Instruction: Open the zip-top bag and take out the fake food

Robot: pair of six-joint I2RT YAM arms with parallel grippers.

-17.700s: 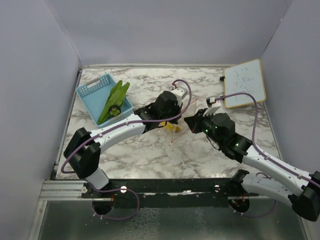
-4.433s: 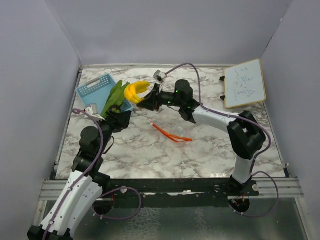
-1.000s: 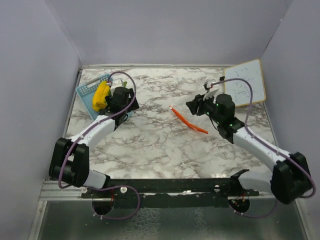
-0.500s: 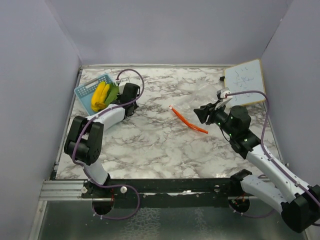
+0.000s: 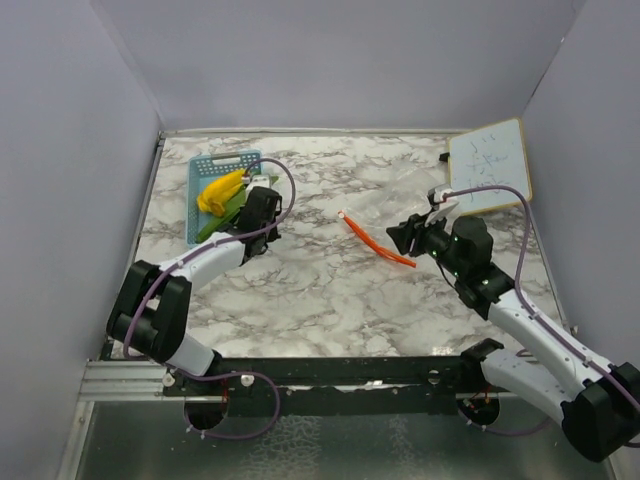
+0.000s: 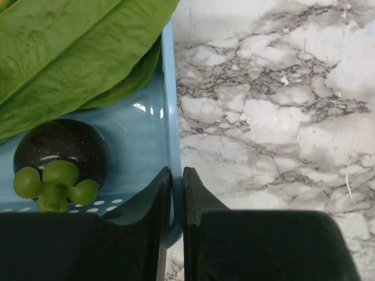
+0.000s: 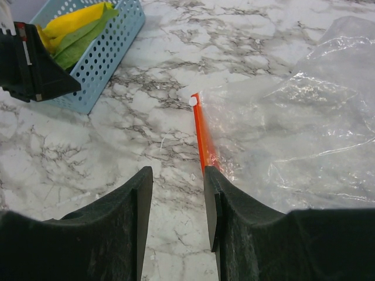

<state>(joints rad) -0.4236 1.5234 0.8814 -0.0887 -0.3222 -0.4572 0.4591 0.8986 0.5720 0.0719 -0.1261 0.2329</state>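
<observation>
Left wrist cam: long green leafy toy piece [image 6: 70, 52] cropped top and left. Light-blue mesh plastic basket [image 6: 170, 105] cropped left and bottom. Left gripper [image 6: 174, 187] finger bases cut by the bottom edge.

Overhead: those fingertips sit under the wrist housing, unseen. Small dark round toy piece [image 6: 61, 153] can't be made out there either. Scribbles on the small wood-framed whiteboard [image 5: 488, 165] too small to read.

Right wrist cam: clear floppy plastic zip-top bag [image 7: 304, 117] runs off the right edge. Near end of its orange-red zip strip [image 7: 202, 132] slips behind the right gripper [image 7: 179, 199].

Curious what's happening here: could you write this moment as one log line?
left pincer: shut on basket wall | right pincer: open, beside bag | food: in basket | bag: looks empty, on table
</observation>
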